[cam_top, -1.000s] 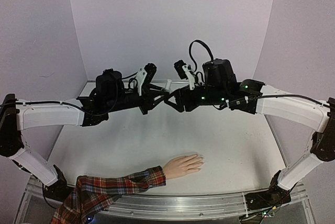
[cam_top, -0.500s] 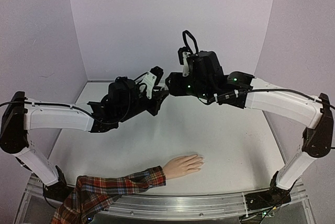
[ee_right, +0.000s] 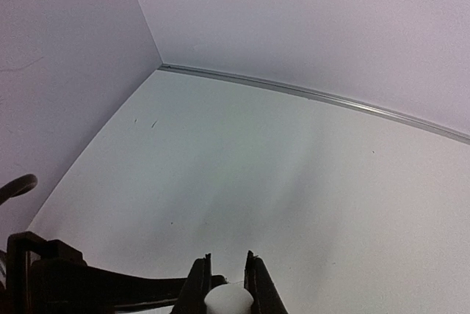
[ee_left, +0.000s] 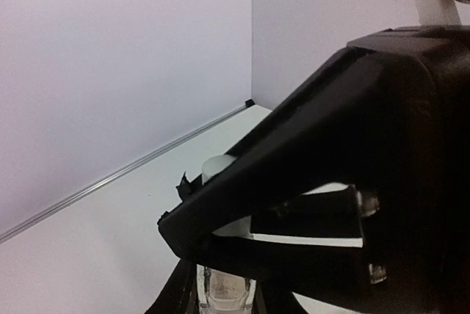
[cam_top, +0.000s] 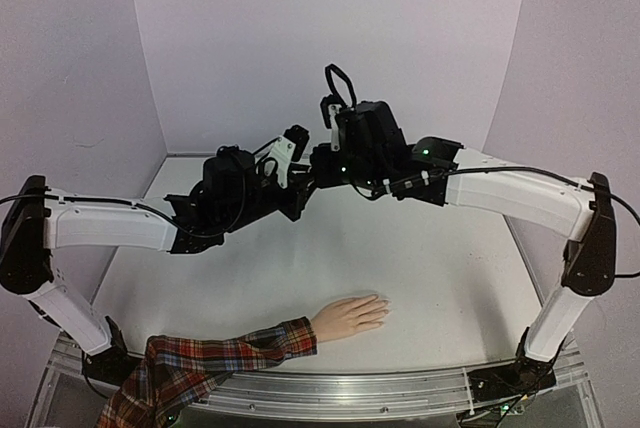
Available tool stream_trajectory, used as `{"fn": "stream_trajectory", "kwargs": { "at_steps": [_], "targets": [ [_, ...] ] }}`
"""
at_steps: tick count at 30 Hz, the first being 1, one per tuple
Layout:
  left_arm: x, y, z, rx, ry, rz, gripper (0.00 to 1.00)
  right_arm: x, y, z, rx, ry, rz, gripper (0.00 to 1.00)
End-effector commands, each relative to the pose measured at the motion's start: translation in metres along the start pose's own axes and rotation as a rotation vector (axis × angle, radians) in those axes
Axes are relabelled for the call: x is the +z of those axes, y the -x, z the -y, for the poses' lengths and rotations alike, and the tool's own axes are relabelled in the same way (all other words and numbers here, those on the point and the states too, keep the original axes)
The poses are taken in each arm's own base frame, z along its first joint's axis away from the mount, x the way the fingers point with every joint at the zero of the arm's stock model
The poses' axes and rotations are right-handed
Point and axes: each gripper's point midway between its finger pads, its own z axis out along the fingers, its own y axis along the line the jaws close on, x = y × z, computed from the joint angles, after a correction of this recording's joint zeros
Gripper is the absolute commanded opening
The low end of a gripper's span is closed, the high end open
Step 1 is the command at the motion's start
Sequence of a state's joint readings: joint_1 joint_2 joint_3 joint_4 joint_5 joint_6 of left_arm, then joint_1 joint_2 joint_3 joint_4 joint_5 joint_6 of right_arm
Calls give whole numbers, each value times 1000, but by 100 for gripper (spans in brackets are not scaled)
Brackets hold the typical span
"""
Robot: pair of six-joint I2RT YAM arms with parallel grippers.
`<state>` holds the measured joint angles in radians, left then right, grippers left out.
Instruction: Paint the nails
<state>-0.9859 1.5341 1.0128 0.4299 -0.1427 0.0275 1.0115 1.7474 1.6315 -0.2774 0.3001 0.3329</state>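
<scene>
Meeting in the air above the table [cam_top: 440, 278], the two grippers are both at one small bottle. The left gripper [cam_top: 302, 188] reaches in from the left side, and its two fingers are pressed against the clear glass body of the bottle [ee_left: 224, 293]. In the left wrist view the glass sits at the bottom edge between the two dark fingers.

The bottle has a white cap [ee_right: 229, 301]. The right gripper [ee_right: 226, 274] comes from the right side, a little higher than the left one, and its fingers pinch this cap from two sides. In the left wrist view the black body of the right gripper covers most of the cap, so I cannot tell whether the cap sits tight on the neck or is lifted from it. In the top view the bottle is hidden by the two grippers.

The mannequin hand [cam_top: 348, 317] lies flat on the table near the front edge, well apart from both grippers. Its fingers are together and point to the right. A red plaid sleeve [cam_top: 225, 356] covers its arm and goes over the front left edge. The nails [cam_top: 383, 310] are at the fingertips, on the right end of this hand. They are too small and too close to the skin colour to tell apart.
</scene>
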Motion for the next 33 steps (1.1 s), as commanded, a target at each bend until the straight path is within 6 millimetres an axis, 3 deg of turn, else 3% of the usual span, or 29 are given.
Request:
{"fn": "stream_trajectory", "kwargs": {
  "at_steps": [1, 4, 5, 6, 8, 13, 18, 22, 26, 33],
  "targets": [
    [-36, 53, 37, -59, -325, 165, 0, -32, -4, -28, -210, 299, -3, 0],
    [-82, 64, 55, -147, -766, 213, 0, -83, -38, -64, -356, 774, -59, 0],
    [-101, 64, 61, -154, -925, 205, 0, -99, -45, -68, -373, 893, -69, 0],
    [-112, 65, 64, -162, -1029, 183, 0, -107, -48, -67, -366, 952, -80, 0],
    [-116, 64, 65, -184, -1117, 128, 0, -110, -51, -62, -340, 989, -101, 0],
    [-74, 58, 41, -159, -871, 115, 0, -90, -49, -43, -313, 824, -91, 3],
    [-35, 57, -10, -154, -428, 117, 0, -65, -21, -2, -162, 495, -9, 49],
    [-22, 50, -28, -104, -176, 117, 0, -53, -3, 26, 19, 294, 27, 74],
    [-15, 47, -27, -64, -18, 121, 0, -51, 8, 23, 179, 238, 35, 74],
    [-3, 46, -20, -68, 86, 126, 0, -38, 16, 6, 250, 87, 51, 65]
  ]
}}
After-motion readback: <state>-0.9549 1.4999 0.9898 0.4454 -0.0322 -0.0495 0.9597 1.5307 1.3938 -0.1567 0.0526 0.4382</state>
